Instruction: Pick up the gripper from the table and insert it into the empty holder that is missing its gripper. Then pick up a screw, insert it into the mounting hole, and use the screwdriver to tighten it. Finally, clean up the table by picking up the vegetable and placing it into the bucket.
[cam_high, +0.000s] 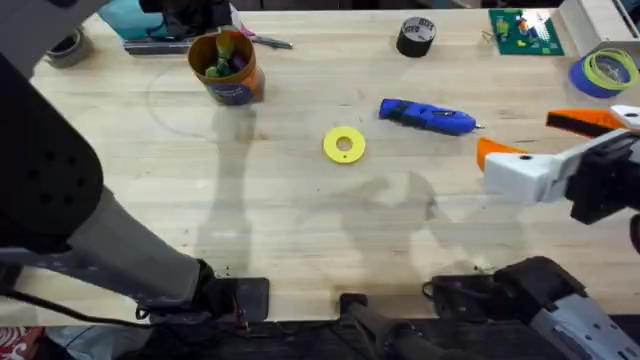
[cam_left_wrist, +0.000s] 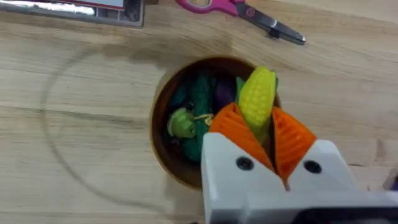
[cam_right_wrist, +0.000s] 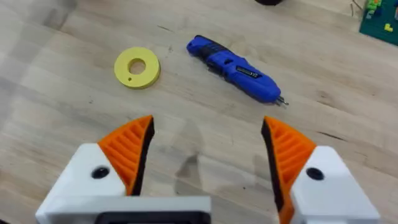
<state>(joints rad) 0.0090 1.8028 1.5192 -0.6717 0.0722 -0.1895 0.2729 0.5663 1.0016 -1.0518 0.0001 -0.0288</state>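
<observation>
The cup's (cam_left_wrist: 163, 134) mouth is crowded with toy pieces, and the left tool (cam_left_wrist: 264, 138), clamped on the corn (cam_left_wrist: 257, 99), hangs right over it; pink scissors (cam_left_wrist: 239, 11) lie just beyond the rim; the surface (cam_high: 300, 230) in the middle is bare wood, broken by a yellow ring (cam_high: 344, 144) and the blue screwdriver (cam_high: 428, 116), near each other but apart; the right tool (cam_right_wrist: 206, 149), fingers spread wide, hovers over clear wood short of both.
</observation>
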